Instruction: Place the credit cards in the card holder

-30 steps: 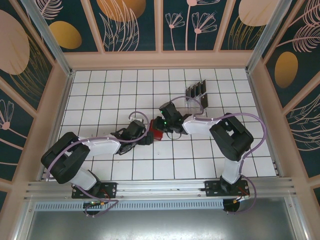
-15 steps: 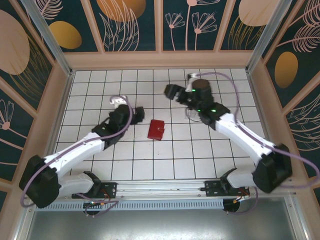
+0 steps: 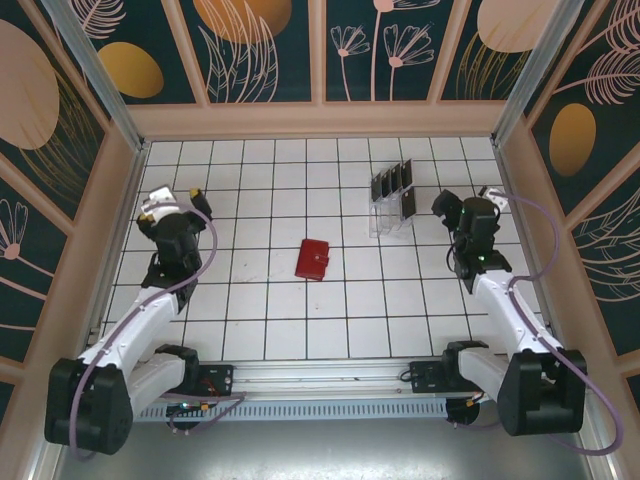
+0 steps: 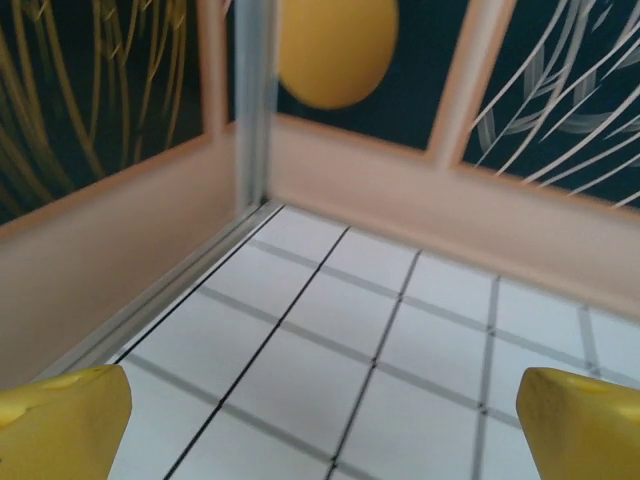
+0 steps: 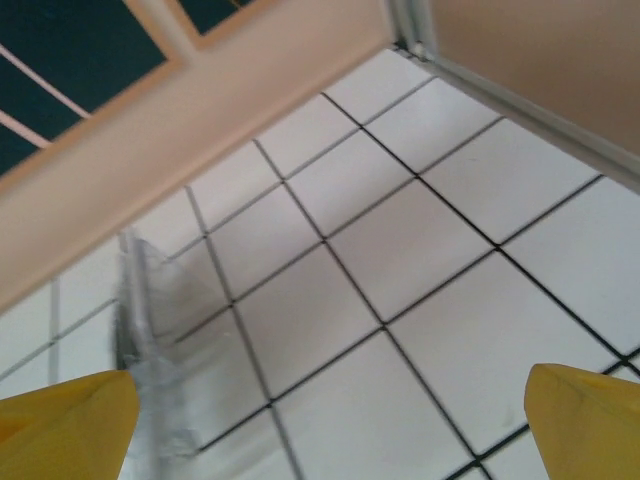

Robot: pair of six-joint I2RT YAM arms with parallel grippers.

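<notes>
The card holder [image 3: 312, 260], a small red wallet, lies closed on the white tiles at mid-table with nothing touching it. Several black credit cards [image 3: 391, 183] stand upright in a clear slotted rack [image 3: 388, 218] behind and to the right of it. My left gripper [image 3: 168, 197] is far to the left near the side wall; the left wrist view shows it [image 4: 325, 440] open over bare tiles. My right gripper [image 3: 468, 203] is just right of the rack. It [image 5: 325, 440] is open with nothing between its yellow fingertips [image 5: 590, 420].
The clear rack [image 5: 150, 340] appears blurred at the left edge of the right wrist view. Peach walls [image 3: 320, 120] enclose the tiled floor on three sides. The left gripper faces the back left corner post [image 4: 255, 100].
Both arms have drawn back from the red wallet, left arm to the far left, right arm to the right past the rack. The right gripper has opened. The wallet now lies alone.
</notes>
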